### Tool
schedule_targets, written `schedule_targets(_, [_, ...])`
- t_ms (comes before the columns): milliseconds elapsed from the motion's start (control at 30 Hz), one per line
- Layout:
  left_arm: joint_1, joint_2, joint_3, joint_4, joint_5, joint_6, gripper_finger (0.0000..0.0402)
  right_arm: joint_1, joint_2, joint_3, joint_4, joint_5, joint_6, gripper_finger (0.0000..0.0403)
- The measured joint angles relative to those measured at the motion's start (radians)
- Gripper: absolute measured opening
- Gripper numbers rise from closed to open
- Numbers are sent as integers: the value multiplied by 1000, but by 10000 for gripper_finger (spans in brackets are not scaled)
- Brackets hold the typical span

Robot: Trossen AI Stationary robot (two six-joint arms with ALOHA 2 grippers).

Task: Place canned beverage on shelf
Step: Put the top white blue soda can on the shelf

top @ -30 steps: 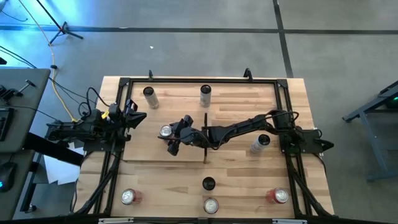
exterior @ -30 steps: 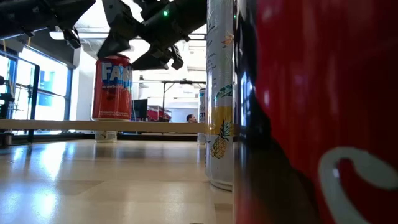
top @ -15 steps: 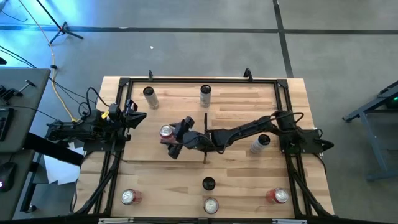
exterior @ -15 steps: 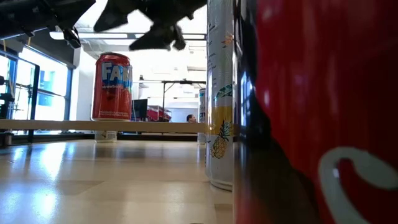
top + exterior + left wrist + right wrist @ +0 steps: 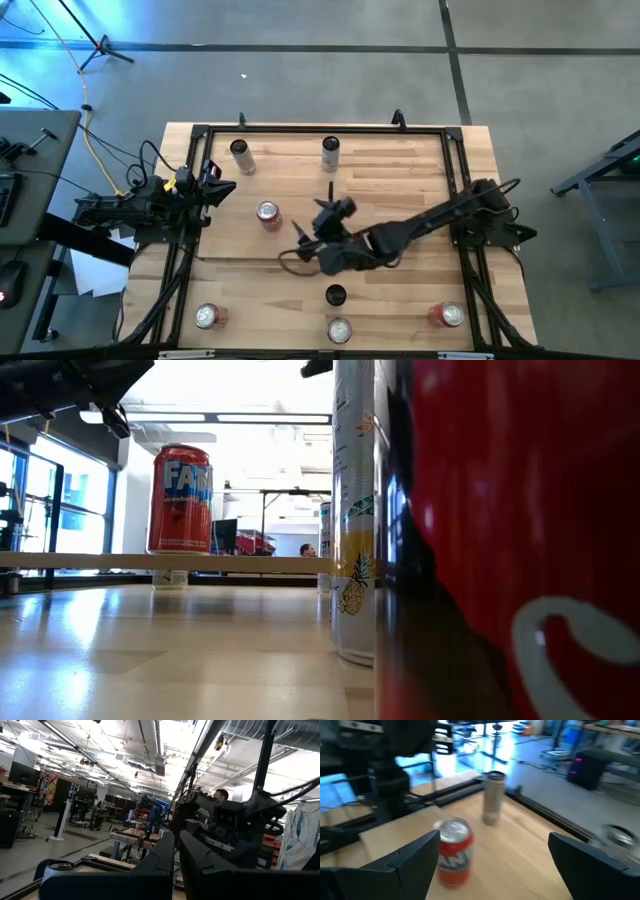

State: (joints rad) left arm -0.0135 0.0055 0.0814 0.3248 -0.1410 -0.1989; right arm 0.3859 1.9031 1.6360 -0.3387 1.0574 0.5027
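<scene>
The canned beverage, a red can (image 5: 267, 215) with a silver top, stands upright on its base on the shelf (image 5: 235, 240), a pale-wood panel with a thin dark upright strip (image 5: 330, 192). The low view shows the can (image 5: 181, 500) on the raised shelf board (image 5: 160, 562). My right gripper (image 5: 318, 222) hovers open to the right of the can, above the strip, and holds nothing. In its wrist view the can (image 5: 454, 851) stands ahead of the open gripper (image 5: 495, 840). My left gripper (image 5: 222, 187) waits shut at the table's left side, its fingers (image 5: 172, 862) together.
Two tall silver cans (image 5: 330, 152) stand near the far edge. Along the near edge stand two red cans (image 5: 207, 317) (image 5: 447, 315), a silver-topped can (image 5: 340, 329) and a black one (image 5: 335, 295). Black frame rails (image 5: 455, 170) line the table.
My right gripper has drawn back from the red can toward the table's right edge, risen and turned. It has left the low view almost wholly. The can has stayed upright on the shelf where it was.
</scene>
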Motion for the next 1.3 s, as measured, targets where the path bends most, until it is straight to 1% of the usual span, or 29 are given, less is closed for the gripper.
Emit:
schedule_targets(133, [0, 0, 0, 0, 0, 0, 8, 33, -36, 0, -185, 89, 158, 357])
schedule_targets(200, [0, 0, 0, 0, 0, 0, 7, 39, -56, 0, -314, 113, 274, 357])
schedule_targets(267, [0, 0, 0, 0, 0, 0, 7, 37, -75, 0, -462, 111, 420, 357])
schedule_targets(333, [0, 0, 0, 0, 0, 0, 7, 28, -87, 0, -627, 78, 605, 357])
schedule_targets(400, [0, 0, 0, 0, 0, 0, 7, 17, -91, 0, -799, 20, 815, 357])
schedule_targets(467, [0, 0, 0, 0, 0, 0, 7, 5, -92, 0, -946, -65, 1010, 357])
schedule_targets(533, [0, 0, 0, 0, 0, 0, 8, -4, -92, 0, -1054, -162, 1164, 357])
schedule_targets(633, [0, 0, 0, 0, 0, 0, 7, -7, -98, 0, -1153, -311, 1338, 357])
schedule_targets(767, [0, 0, 0, 0, 0, 0, 7, 2, -154, 0, -1214, -518, 1591, 357])
schedule_targets(867, [0, 0, 0, 0, 0, 0, 7, 2, -200, 0, -1231, -641, 1671, 358])
schedule_targets(1000, [0, 0, 0, 0, 0, 0, 8, 0, -262, 0, -1233, -733, 1665, 358])
schedule_targets(1200, [0, 0, 0, 0, 0, 0, 7, -1, -336, -2, -1233, -951, 1663, 358])
schedule_targets(1233, [0, 0, 0, 0, 0, 0, 7, -1, -347, -7, -1231, -972, 1663, 358])
schedule_targets(1300, [0, 0, 0, 0, 0, 0, 7, 2, -363, -29, -1232, -978, 1663, 358])
